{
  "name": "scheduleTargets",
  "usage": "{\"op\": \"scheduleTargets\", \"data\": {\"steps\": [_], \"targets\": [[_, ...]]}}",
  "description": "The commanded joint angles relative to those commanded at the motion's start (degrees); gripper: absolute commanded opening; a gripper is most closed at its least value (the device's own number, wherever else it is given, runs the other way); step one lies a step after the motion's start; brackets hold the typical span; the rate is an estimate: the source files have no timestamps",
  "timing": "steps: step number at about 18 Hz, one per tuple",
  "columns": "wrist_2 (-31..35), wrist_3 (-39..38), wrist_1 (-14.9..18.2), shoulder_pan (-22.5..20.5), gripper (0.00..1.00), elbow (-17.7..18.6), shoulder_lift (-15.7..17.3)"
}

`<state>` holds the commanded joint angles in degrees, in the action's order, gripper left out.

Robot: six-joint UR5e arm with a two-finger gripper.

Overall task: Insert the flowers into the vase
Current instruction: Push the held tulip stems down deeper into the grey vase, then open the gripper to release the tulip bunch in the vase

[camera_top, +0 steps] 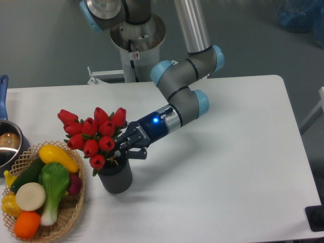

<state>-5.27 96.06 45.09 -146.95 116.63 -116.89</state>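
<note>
The arm comes down from its base at the top of the view, bends at the blue-capped joints over the white table (228,152), and then stretches low and to the left, so that the wrist lies almost flat and points toward the vase (116,177). A small blue light shines on the wrist just behind the gripper (121,153). The gripper sits directly at the right side of the flowers (94,135), at the level of the vase rim, and its dark fingers (135,153) reach into the place where the stems meet the opening. The jaws appear to be closed around the stems of the bunch, although the leaves and the fingers hide the exact contact. The flowers stand with their red heads above the vase and lean a little to the left — the bunch is wider than the vase, and its lower end is in the mouth of it. The vase stands upright on the table, just beside a wicker basket (71,215) filled with vegetables at the left front. At the left edge a metal pot (9,144) with a blue handle is partly visible.
</note>
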Motion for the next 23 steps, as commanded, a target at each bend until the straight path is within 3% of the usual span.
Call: {"op": "scheduleTargets", "data": {"steps": [9,14,17,23], "targets": [[-0.1,2.4,0.0,0.0,0.23,0.3,-0.4],[-0.1,2.4,0.0,-0.1,0.31,0.1,-0.1],[-0.1,2.5,0.0,-0.1,0.41,0.2,-0.1],[-0.1,2.5,-0.1,-0.3,0.46,0.2,-0.1]]}}
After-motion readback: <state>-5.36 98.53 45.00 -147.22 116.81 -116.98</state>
